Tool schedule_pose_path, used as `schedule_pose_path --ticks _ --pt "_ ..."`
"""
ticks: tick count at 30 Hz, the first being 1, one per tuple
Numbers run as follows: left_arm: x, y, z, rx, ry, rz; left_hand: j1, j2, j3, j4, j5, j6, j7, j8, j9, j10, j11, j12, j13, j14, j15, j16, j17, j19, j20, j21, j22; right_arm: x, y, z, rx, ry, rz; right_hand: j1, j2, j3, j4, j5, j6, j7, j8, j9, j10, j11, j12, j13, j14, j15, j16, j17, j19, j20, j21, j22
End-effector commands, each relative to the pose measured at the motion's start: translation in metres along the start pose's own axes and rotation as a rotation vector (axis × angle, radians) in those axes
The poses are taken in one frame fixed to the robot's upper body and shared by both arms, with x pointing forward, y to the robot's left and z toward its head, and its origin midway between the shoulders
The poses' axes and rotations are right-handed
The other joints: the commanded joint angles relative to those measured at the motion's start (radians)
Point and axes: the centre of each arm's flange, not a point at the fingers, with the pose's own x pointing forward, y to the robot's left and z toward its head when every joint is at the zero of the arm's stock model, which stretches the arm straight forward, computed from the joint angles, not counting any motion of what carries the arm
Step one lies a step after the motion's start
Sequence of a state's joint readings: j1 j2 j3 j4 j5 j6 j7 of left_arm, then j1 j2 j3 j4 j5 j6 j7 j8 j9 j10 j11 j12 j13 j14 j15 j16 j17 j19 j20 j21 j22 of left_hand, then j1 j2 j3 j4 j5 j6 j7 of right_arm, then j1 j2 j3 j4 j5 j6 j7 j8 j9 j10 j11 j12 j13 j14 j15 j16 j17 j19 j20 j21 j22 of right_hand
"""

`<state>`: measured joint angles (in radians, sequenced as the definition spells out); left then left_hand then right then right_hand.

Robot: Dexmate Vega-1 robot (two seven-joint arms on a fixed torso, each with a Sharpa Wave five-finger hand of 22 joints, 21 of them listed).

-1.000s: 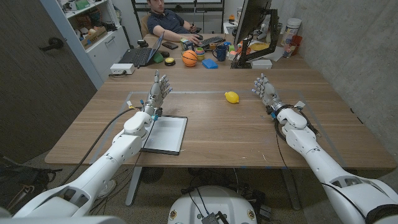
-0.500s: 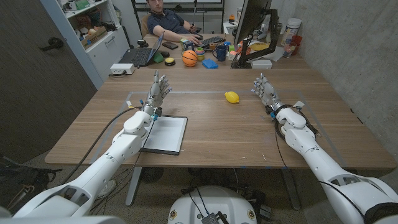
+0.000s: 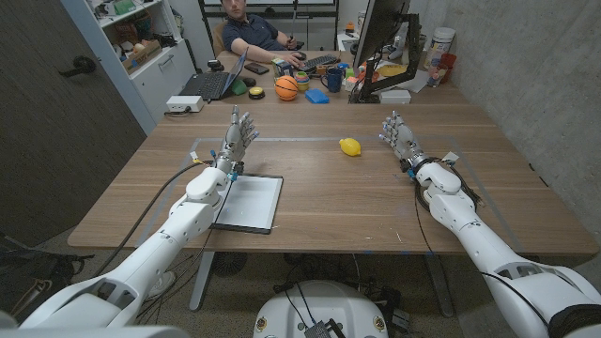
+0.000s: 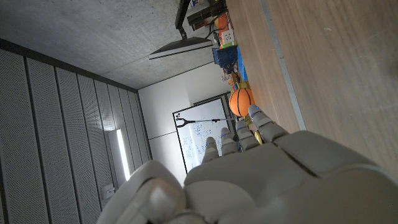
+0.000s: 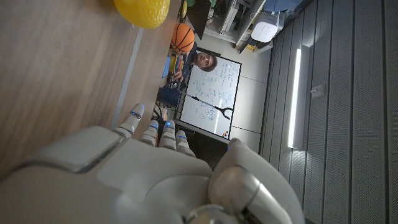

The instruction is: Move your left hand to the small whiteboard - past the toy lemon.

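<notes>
L hand (image 3: 238, 137) up on edge beyond whiteboard (image 3: 249, 203), fingers spread, holding nothing. R hand (image 3: 398, 138) likewise, near lemon (image 3: 350, 146) mid-table (image 3: 319, 202). Whiteboard under L forearm.

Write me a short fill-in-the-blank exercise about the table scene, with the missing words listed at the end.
1. The left robot hand holds ____.
2. The small whiteboard lies on the table under the robot's ____ arm.
3. The toy lemon lies between the two robot hands, nearer the ____ robot hand.
4. Behind the lemon, at the table's far end, sits an orange ____.

Missing words: nothing; left; right; basketball
</notes>
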<state>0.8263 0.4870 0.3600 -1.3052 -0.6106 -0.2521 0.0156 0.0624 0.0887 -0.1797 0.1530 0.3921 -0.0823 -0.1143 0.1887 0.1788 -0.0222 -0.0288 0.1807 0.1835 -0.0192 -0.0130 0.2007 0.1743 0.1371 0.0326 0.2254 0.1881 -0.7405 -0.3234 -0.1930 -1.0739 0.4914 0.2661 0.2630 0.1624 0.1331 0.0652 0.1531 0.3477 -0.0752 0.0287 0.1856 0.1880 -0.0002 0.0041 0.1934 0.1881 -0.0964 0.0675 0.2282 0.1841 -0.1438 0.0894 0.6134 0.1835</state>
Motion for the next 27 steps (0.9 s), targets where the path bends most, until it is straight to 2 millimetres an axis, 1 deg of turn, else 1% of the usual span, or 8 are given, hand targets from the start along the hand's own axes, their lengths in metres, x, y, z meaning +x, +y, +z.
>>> schedule_pose_path --ticks 1,27 --pt "0.0016 0.0016 -0.0006 -0.002 0.001 -0.002 0.005 0.017 -0.007 -0.001 0.007 -0.008 -0.002 0.005 0.005 -0.011 -0.002 0.005 0.004 -0.007 0.002 0.001 0.005 0.008 -0.002 -0.001 0.004 0.0012 0.0014 -0.0002 0.003 0.002 -0.003 -0.008 0.011 -0.001 0.003 0.004 -0.004 0.003 0.007 0.003 0.000 0.005 0.001 0.005 0.004 -0.003 0.001 0.001 0.003 -0.002 -0.003 0.003" --pt "0.0089 0.0080 -0.0023 -0.003 0.006 -0.003 0.006 0.017 -0.012 -0.001 0.008 -0.009 -0.003 0.005 0.005 -0.012 -0.002 0.005 0.004 -0.007 0.003 0.001 0.005 0.008 -0.001 -0.004 0.004 0.0094 0.0048 -0.0021 0.001 0.008 -0.003 -0.010 0.010 -0.001 0.003 0.005 -0.004 0.003 0.007 0.003 0.000 0.004 0.001 0.005 0.004 -0.003 -0.001 0.001 0.005 -0.002 -0.009 0.004"
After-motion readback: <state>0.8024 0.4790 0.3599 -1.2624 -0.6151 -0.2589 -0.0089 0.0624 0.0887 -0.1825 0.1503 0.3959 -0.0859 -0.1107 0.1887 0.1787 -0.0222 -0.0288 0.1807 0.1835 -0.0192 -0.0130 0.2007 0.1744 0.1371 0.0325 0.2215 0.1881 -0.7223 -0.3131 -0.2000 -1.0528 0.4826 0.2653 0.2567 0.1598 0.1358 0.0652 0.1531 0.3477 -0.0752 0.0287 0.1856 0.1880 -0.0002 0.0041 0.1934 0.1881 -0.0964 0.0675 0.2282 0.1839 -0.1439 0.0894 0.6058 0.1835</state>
